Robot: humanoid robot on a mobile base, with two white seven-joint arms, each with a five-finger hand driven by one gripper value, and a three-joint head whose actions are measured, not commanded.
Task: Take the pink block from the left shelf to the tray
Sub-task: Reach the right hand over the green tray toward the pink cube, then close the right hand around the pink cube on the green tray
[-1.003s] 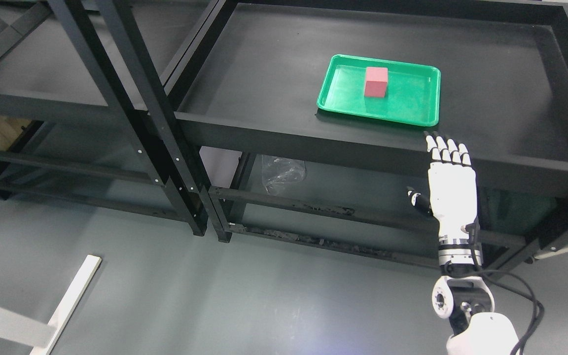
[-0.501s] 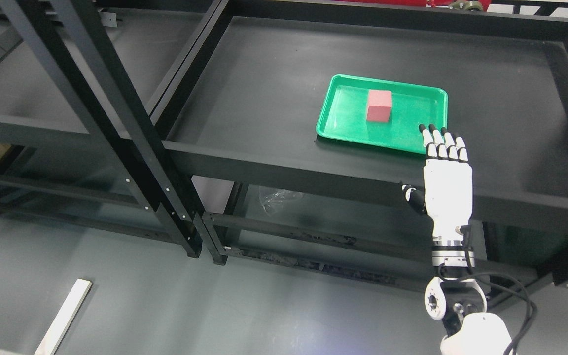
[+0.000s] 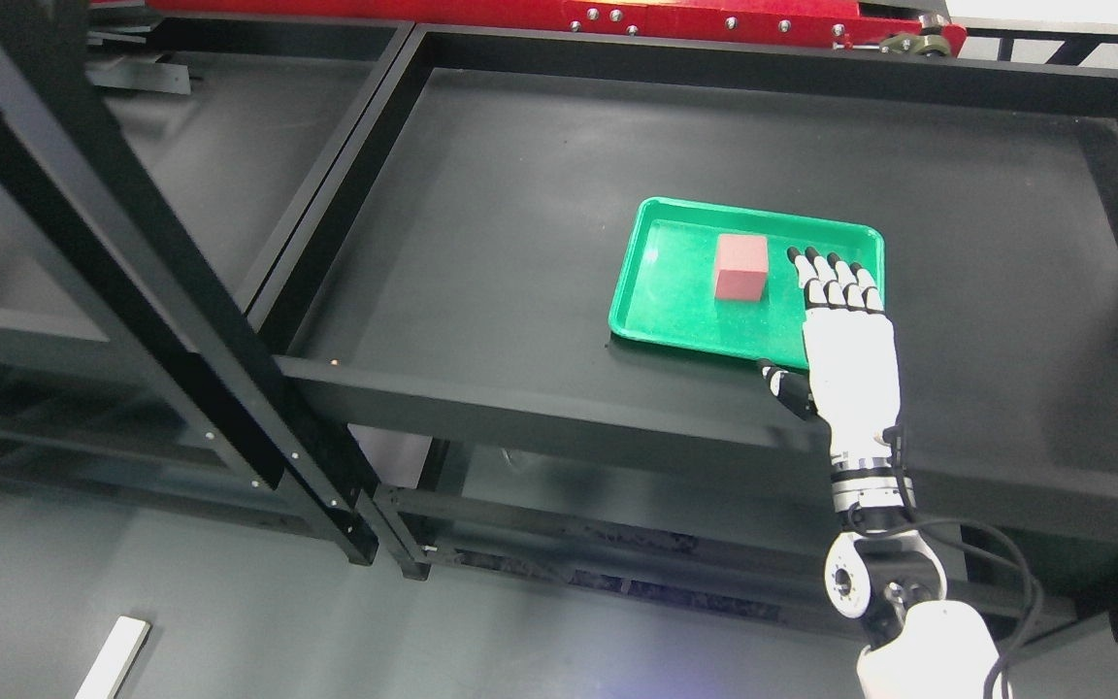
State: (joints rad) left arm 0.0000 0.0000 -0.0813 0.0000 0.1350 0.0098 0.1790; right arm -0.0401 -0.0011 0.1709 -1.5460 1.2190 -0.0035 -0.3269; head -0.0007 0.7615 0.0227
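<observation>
Head view: no writing on pink block (image 3: 740, 267), tray (image 3: 675, 311).

I see the pink block (image 3: 741, 267), a small matte cube, sitting flat and upright inside the green tray (image 3: 675, 316), a little above its middle. The tray is a shallow rectangle with rounded corners and a raised rim, lying flat on the dark shelf (image 3: 481, 252), about midway between the shelf's left and right sides and nearer its front lip.
</observation>
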